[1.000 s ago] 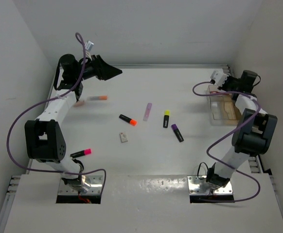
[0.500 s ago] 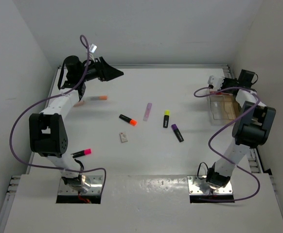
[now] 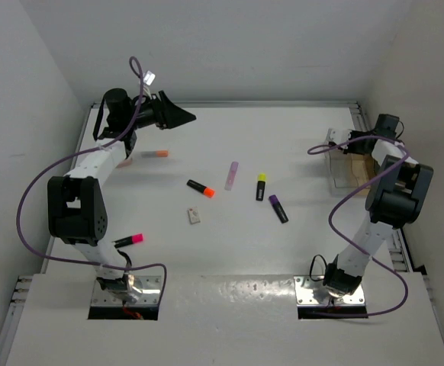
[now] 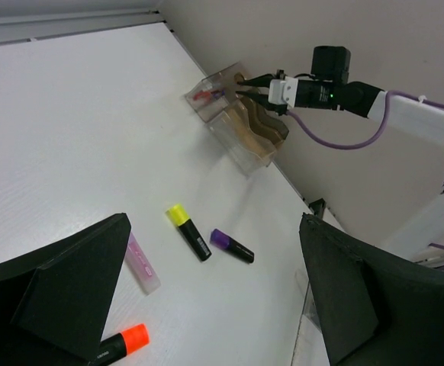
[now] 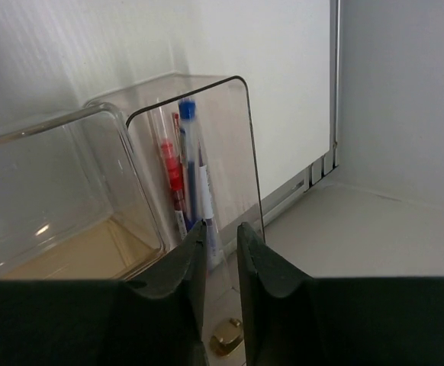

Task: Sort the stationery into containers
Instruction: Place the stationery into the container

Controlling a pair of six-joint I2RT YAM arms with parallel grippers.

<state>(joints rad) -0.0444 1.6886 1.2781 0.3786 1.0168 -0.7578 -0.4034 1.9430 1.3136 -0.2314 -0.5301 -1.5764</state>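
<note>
My left gripper [image 3: 178, 117] hangs wide open and empty above the far left of the table. Below it lie an orange-capped highlighter [image 3: 201, 187], a lilac marker [image 3: 231, 175], a yellow-capped highlighter [image 3: 260, 186], a purple-capped highlighter [image 3: 278, 208] and a white eraser [image 3: 194, 216]. A pink-capped highlighter [image 3: 128, 240] lies near the left arm, and an orange-tipped pen [image 3: 152, 154] lies at the far left. My right gripper [image 5: 222, 238] is at the end wall of the clear container [image 3: 349, 166]. Its jaws stand a narrow gap apart and grip nothing. Red, blue and white pens [image 5: 185, 171] stand inside.
The clear container [image 4: 233, 126] has a second, tan-bottomed compartment [image 5: 69, 252]. It stands against the right wall by the table's back right corner. A small brass-coloured object sits in the clear container under my right gripper. Purple cables loop beside both arms.
My right gripper has dropped from above the container's far end down to its end wall. My left gripper has barely shifted.
</note>
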